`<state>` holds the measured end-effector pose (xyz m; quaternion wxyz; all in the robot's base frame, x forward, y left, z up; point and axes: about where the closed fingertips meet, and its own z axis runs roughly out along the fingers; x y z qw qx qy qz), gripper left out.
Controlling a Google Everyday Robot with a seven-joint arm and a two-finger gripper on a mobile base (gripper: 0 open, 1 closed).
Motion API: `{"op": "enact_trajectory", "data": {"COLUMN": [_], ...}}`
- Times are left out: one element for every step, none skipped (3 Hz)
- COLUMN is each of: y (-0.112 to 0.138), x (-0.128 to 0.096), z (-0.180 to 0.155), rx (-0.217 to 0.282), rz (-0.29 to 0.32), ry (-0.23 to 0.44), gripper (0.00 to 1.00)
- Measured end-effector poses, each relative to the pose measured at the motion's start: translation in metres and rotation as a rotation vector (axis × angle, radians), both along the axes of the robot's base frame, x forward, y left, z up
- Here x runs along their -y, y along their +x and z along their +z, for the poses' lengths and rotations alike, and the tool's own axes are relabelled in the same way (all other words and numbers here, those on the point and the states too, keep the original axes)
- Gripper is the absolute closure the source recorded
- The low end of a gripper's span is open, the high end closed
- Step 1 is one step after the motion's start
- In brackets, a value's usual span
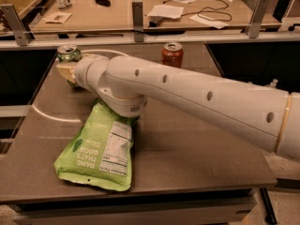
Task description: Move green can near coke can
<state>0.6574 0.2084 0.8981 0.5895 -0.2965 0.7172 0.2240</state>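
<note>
The green can [68, 54] stands upright at the back left of the dark table [197, 149]; only its silver top, upper side and a bit of its base show. My gripper [65, 72] is right against the can's front, and my arm's wrist covers most of the can's lower part. The coke can [172, 54] stands upright at the back middle of the table, well to the right of the green can. My white arm [187, 97] reaches in from the right across the table.
A large flat light-green snack bag [101, 149] lies on the table under my wrist, toward the front left. A thin white light reflection [51, 117] curves over the table's left side. A metal rail with posts [137, 15] runs behind the table.
</note>
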Motion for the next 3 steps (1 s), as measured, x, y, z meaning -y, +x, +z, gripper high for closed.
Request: {"op": "enact_trajectory", "data": {"y": [-0.010, -0.021, -0.034], "x": [0.027, 0.066, 0.106], "z": [0.007, 0.012, 0.015], "rx": [-0.003, -0.009, -0.011], "rz": [0.006, -0.016, -0.064], "ry": [-0.025, -0.061, -0.098], "gripper": [1.00, 1.00, 1.00]}}
